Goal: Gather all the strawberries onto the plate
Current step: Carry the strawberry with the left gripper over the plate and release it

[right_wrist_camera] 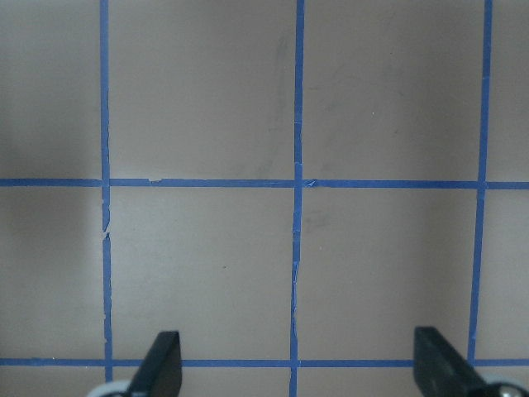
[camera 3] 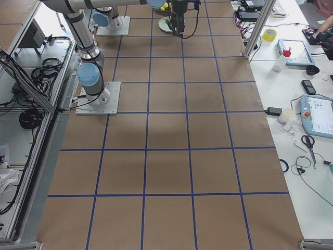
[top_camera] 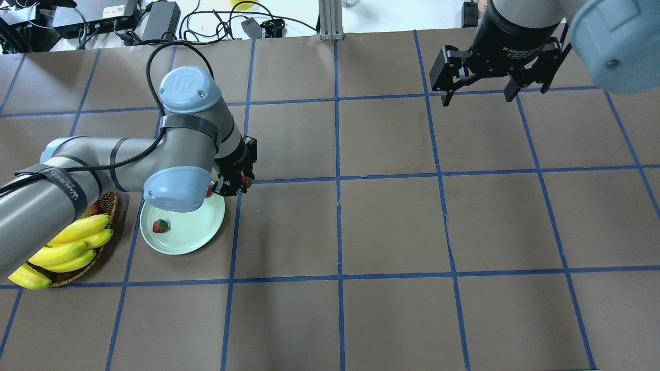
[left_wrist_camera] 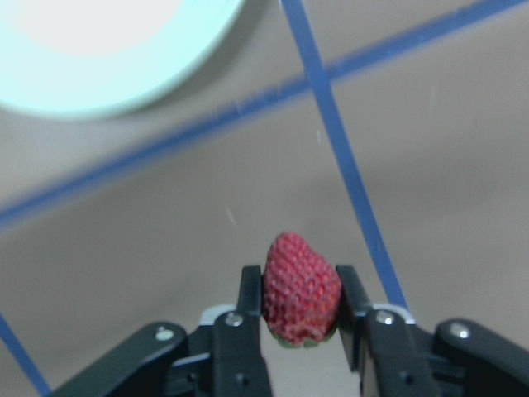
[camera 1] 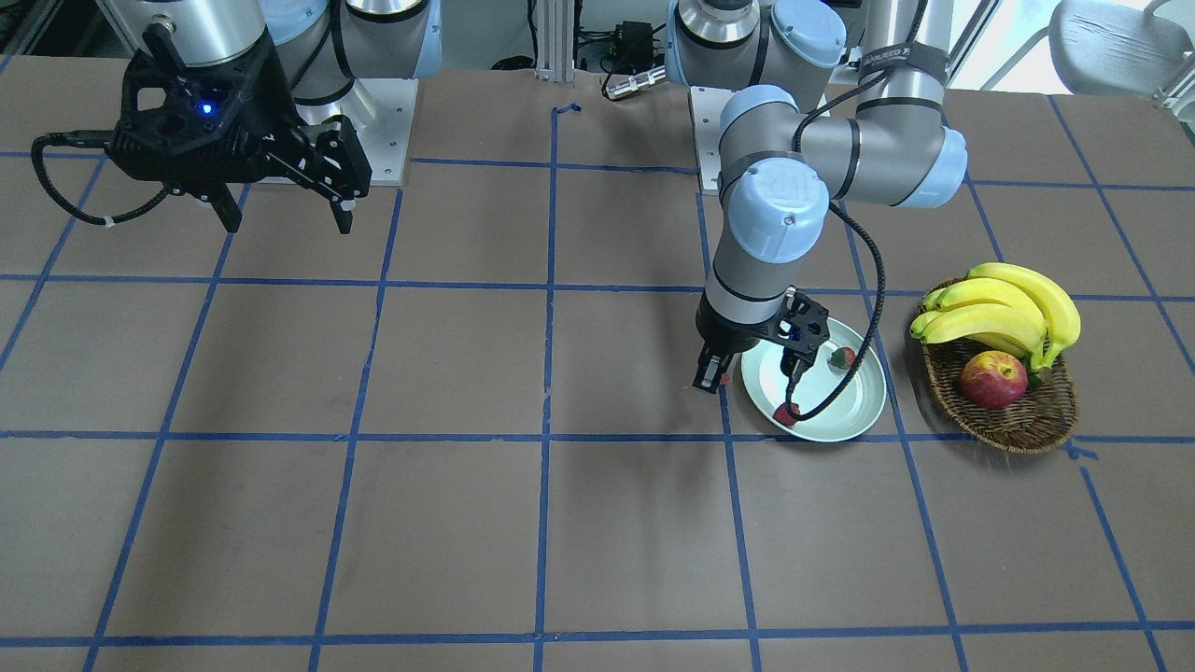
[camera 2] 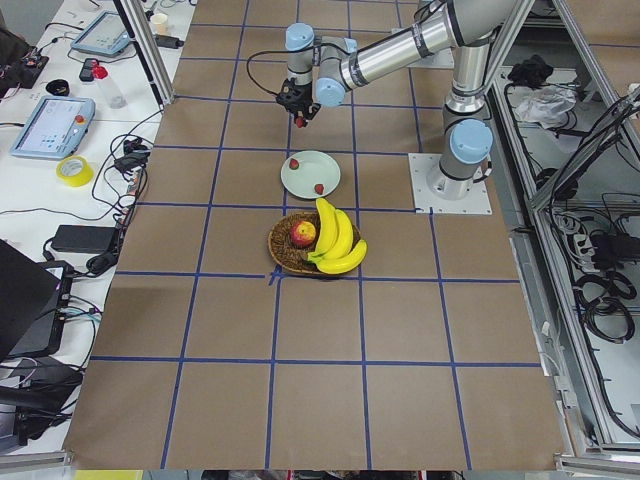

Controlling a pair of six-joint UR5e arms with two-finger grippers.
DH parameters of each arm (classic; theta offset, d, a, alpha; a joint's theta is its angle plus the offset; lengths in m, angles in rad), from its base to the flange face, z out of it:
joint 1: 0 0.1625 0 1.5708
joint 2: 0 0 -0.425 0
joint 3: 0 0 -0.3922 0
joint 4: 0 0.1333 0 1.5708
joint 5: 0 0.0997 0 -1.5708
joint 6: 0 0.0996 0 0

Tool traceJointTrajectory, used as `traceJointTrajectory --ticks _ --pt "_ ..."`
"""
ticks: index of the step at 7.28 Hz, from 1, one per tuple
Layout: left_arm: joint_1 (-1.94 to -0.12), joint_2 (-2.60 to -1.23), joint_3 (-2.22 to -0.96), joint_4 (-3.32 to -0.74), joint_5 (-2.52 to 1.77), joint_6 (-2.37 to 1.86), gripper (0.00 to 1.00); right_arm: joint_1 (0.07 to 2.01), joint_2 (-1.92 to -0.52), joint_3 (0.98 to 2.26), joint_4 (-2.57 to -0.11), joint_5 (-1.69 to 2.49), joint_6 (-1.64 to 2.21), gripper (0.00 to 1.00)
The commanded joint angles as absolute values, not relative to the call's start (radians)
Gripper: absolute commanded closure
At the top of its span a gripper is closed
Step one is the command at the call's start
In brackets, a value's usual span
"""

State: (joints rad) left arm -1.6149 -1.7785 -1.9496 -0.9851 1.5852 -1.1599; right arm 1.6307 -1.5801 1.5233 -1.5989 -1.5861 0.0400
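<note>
left gripper (left_wrist_camera: 299,279) clamped on berry (left_wrist_camera: 302,289), held just beside plate (left_wrist_camera: 165,83), which holds two berries (top_camera: 160,225); right gripper (top_camera: 478,98) wide open, empty. risk: release short of the rim would drop it on the table (top_camera: 392,221).

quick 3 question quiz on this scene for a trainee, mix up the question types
1. True or false: the left gripper is shut on a strawberry.
2. How many berries lie on the plate? A one, B two, C three.
3. Fill in: the apple shares the ___ with the bananas.
Key: 1 true. 2 B. 3 basket.
</note>
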Motion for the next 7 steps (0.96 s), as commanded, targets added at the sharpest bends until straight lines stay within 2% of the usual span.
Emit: traceJointTrajectory --ticks 1,3,5,6,7 --pt "-1.411 -1.744 -1.954 -1.066 1.586 -0.825 1.0 1.631 -1.582 1.523 -1.601 -1.589 0.04 0.0" --pt "-1.26 -1.756 -2.015 -1.063 1.582 -0.579 1.0 1.631 -1.58 1.522 -1.603 -1.588 0.04 0.0" --pt "-1.232 -1.79 -2.025 -1.043 1.58 -0.514 1.0 1.631 -1.58 1.52 -1.617 -1.589 0.04 0.0" --pt "-1.259 -1.799 -2.019 -1.043 1.571 -0.511 0.95 1.631 -1.58 1.52 -1.618 -1.589 0.04 0.0" --pt "-1.297 -1.799 -2.007 -1.042 1.571 -0.523 0.84 1.631 -1.58 1.52 -1.618 -1.588 0.041 0.0"
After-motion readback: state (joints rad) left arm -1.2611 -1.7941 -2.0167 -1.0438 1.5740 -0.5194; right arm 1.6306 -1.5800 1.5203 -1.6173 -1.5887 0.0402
